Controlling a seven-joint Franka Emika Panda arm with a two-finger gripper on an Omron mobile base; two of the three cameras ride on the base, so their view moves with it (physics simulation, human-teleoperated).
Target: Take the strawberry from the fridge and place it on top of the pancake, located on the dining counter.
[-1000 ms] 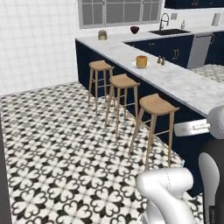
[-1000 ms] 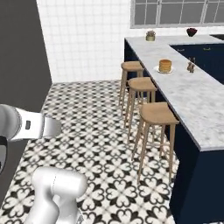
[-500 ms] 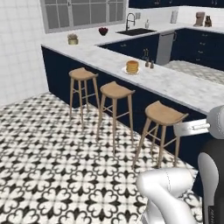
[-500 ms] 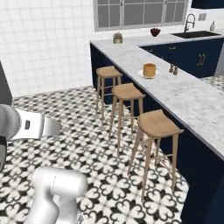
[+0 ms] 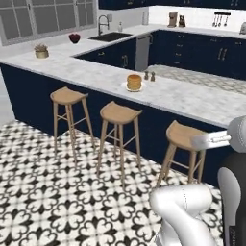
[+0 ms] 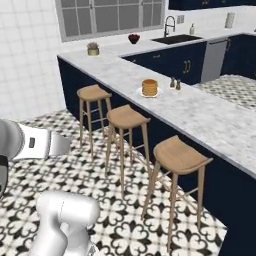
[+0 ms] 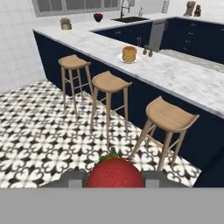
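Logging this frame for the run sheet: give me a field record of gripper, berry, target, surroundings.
gripper: shut on the strawberry, held between the fingertips
pancake: stack on a small plate on the dining counter, nothing on top yet
shakers: two small ones beside the pancake
stools: three along the counter, middle one nearest the pancake
step left: bring the strawberry to the pancake

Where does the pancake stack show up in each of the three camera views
Left base view: the pancake sits upper centre on the dining counter.
Right base view: pancake upper centre-right.
Hand view: pancake near the top, right of centre.
Shared landmark: the two small shakers just beside it.
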